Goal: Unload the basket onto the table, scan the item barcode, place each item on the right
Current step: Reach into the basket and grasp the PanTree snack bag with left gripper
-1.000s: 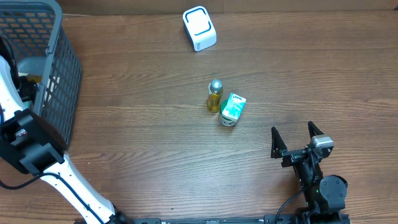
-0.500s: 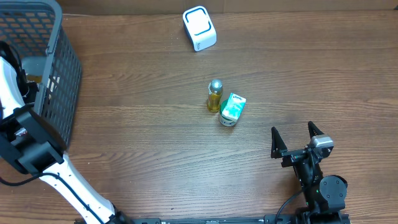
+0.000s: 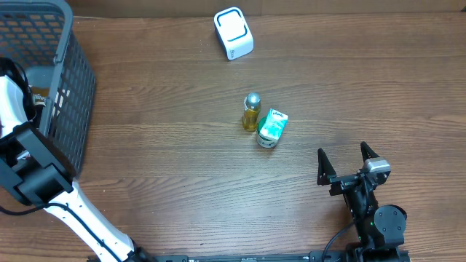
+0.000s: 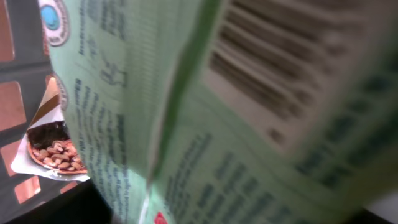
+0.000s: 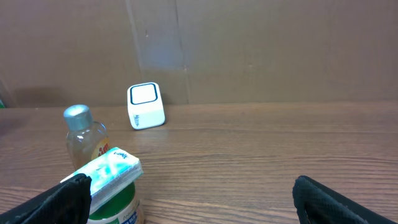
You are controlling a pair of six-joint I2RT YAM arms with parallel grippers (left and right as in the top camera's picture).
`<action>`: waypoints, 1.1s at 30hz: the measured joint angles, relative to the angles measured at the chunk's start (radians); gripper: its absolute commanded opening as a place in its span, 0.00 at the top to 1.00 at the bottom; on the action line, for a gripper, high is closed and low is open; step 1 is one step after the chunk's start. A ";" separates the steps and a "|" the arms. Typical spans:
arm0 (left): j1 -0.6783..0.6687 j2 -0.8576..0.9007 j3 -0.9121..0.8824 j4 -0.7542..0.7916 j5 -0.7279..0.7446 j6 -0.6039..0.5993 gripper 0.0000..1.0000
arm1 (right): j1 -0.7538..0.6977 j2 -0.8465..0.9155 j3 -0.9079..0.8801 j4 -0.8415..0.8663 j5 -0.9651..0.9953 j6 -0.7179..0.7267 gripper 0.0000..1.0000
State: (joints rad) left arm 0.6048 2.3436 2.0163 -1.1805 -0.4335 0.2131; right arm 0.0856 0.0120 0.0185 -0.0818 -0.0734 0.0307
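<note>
A pale green packet (image 4: 249, 124) fills the left wrist view, very close and blurred, with its barcode (image 4: 261, 68) facing the camera at the upper right. My left arm (image 3: 14, 109) reaches into the grey basket (image 3: 69, 87), which hides its fingertips in the overhead view. The packet covers the fingers, so I cannot make out their state. The white scanner (image 3: 234, 33) stands at the table's far edge. Near the front right, my right gripper (image 3: 343, 151) stands open with nothing between its fingers.
A small yellow bottle (image 3: 251, 111) and a green-lidded jar with a teal packet on top (image 3: 272, 128) stand mid-table, ahead and left of the right gripper (image 5: 196, 205). A packet picturing nuts (image 4: 53, 152) lies in the basket.
The left arm has shifted slightly at the basket. The right arm and the things on the table have not moved.
</note>
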 measured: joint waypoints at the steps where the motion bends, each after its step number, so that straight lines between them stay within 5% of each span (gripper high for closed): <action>1: 0.000 0.000 0.000 0.000 -0.007 0.000 0.63 | 0.000 0.000 0.000 0.000 0.000 0.000 0.00; 6: -0.002 -0.012 -0.001 -0.008 -0.009 0.003 0.82 | 0.000 0.000 0.000 0.000 0.000 0.000 0.00; 14: -0.002 -0.025 0.009 -0.032 0.043 -0.002 0.92 | 0.000 0.000 0.000 0.000 0.000 0.000 0.00; 26: 0.006 -0.027 0.026 -0.068 0.116 -0.013 0.83 | 0.000 0.000 0.000 0.000 0.000 0.000 0.00; 33: 0.002 -0.037 -0.006 -0.056 0.108 -0.027 0.60 | 0.000 0.000 0.000 0.000 0.000 0.000 0.00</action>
State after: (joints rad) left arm 0.6064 2.3066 2.0098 -1.2366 -0.3252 0.1864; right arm 0.0856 0.0120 0.0185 -0.0822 -0.0731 0.0307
